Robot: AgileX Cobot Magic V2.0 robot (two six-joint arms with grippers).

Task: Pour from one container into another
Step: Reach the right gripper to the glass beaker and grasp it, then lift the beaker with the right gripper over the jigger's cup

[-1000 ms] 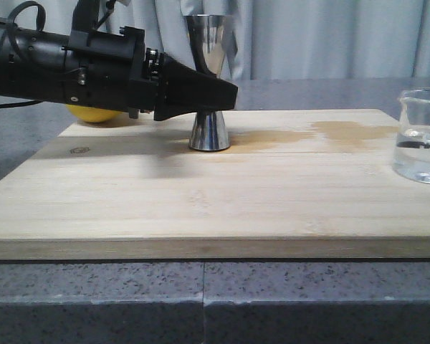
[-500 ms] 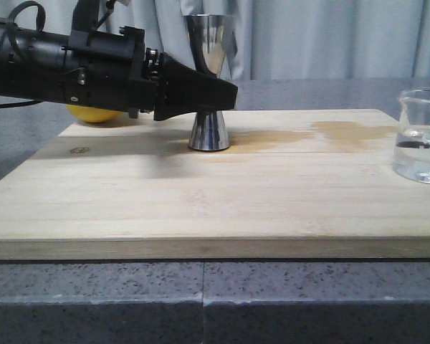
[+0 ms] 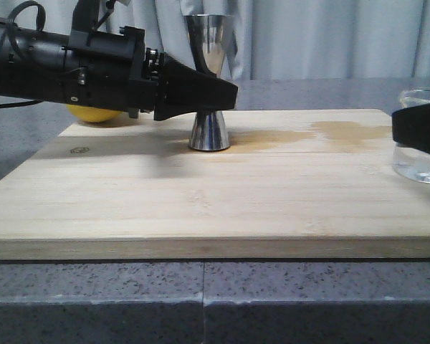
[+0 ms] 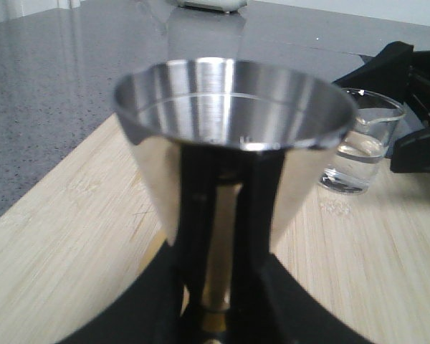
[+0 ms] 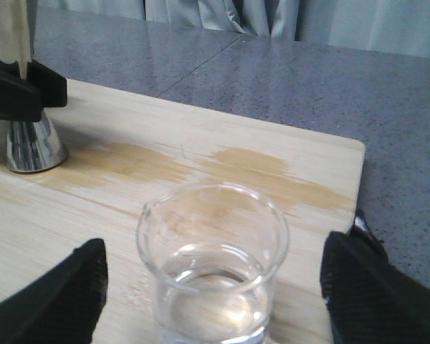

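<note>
Lighting: even, soft, fairly bright indoor light from above in all my views. Shadows: my left arm (image 3: 72, 68) casts a soft dark patch on the wooden board (image 3: 201, 208). Glare: bright streaks on the steel jigger (image 4: 233, 143); pale sheen on the grey counter (image 4: 50, 86). Focus: jigger rim fairly sharp, its lower part blurred; the glass beaker (image 5: 213, 265) slightly soft; my right gripper's fingers (image 5: 57, 297) blurred black shapes.

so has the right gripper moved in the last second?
Yes. The right gripper has come in from the right edge of the front view, now in front of the beaker on the board. It was out of frame earlier.
</note>
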